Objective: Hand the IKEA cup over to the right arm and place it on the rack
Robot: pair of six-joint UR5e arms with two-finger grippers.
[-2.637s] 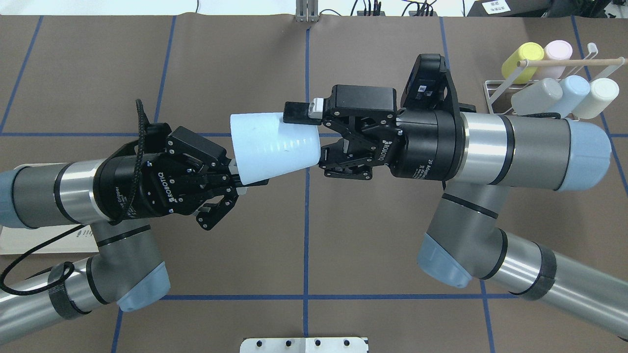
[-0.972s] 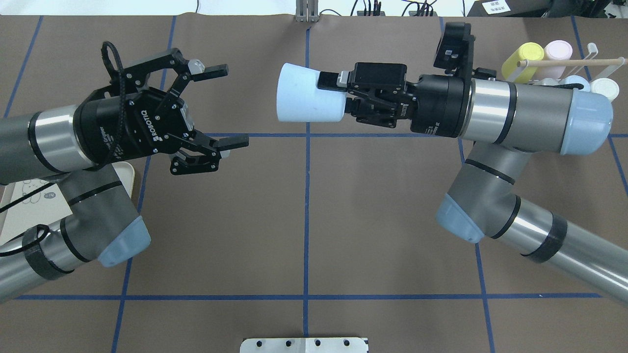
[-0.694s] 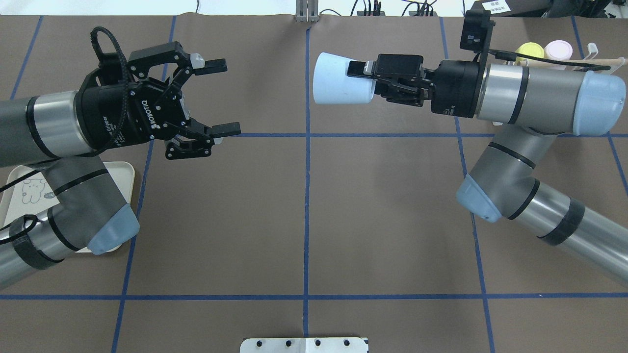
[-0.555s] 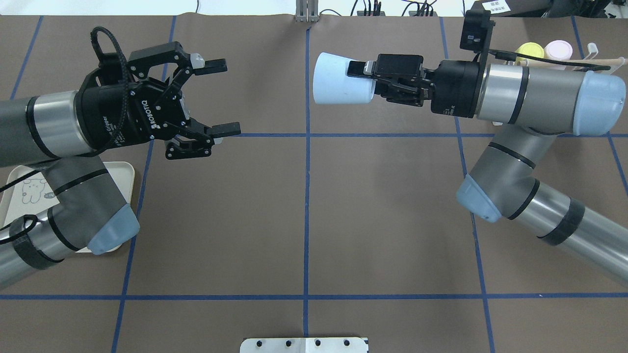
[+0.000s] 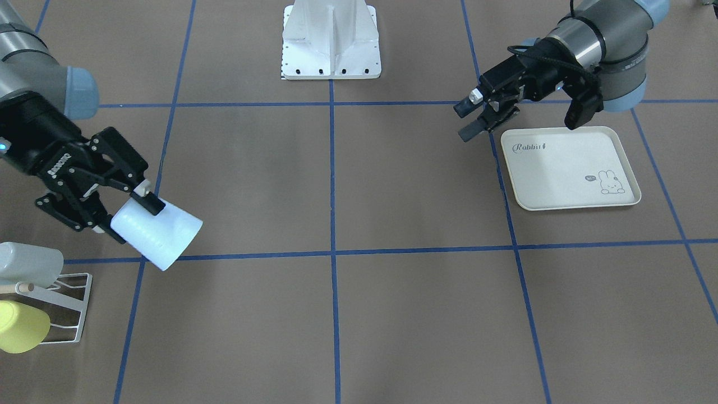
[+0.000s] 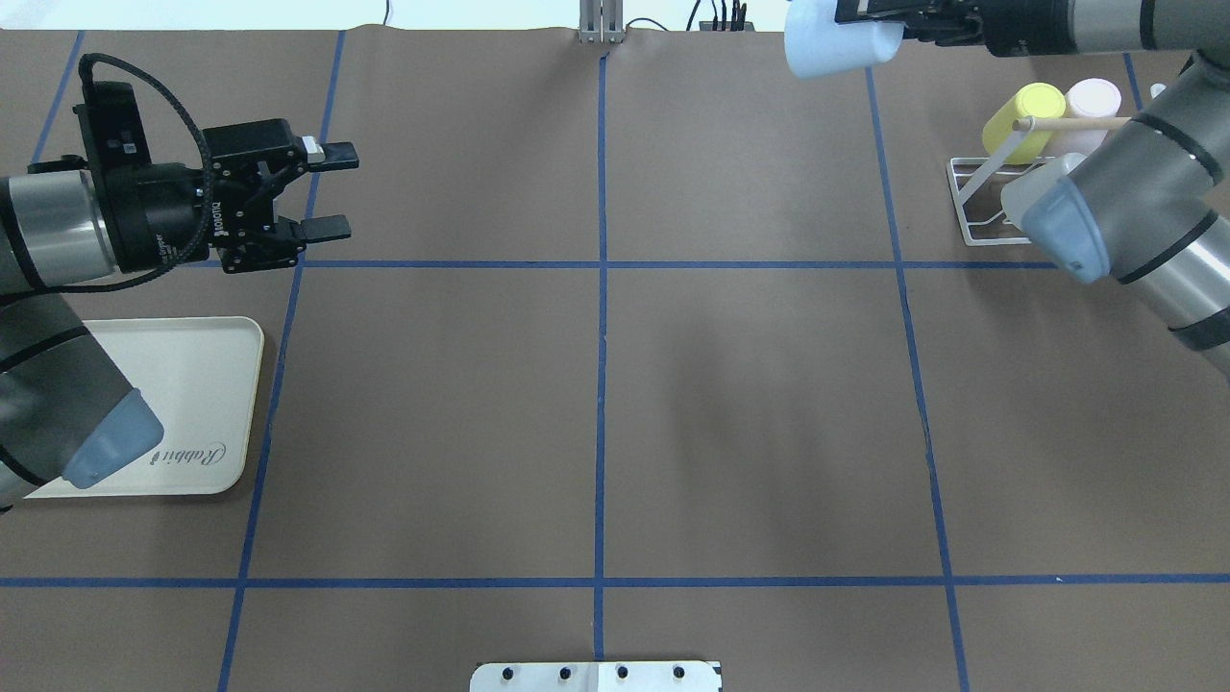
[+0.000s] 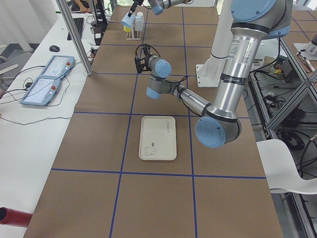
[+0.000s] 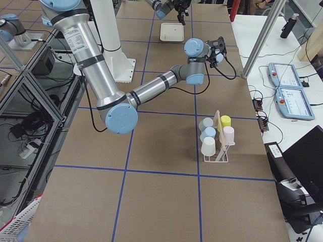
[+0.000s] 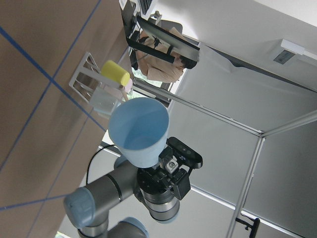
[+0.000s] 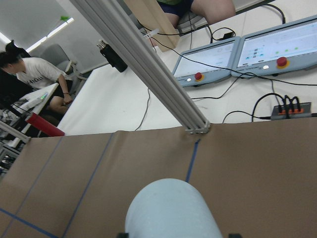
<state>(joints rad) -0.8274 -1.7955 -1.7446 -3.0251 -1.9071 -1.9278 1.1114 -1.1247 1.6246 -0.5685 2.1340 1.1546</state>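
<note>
The left gripper (image 6: 332, 189) hangs with its fingers apart and nothing in them, near the rabbit tray (image 6: 207, 384). It can wait there. The pale blue IKEA cup (image 6: 836, 48) is up in the air over the far edge of the table, lying sideways. The right gripper (image 5: 134, 221) is squeezed on its bottom end. The rack (image 6: 971, 185) stands close by, to the right. I think the arm should go slowly, hold tight, point the cup's open mouth at a bare prong, then let go.
</note>
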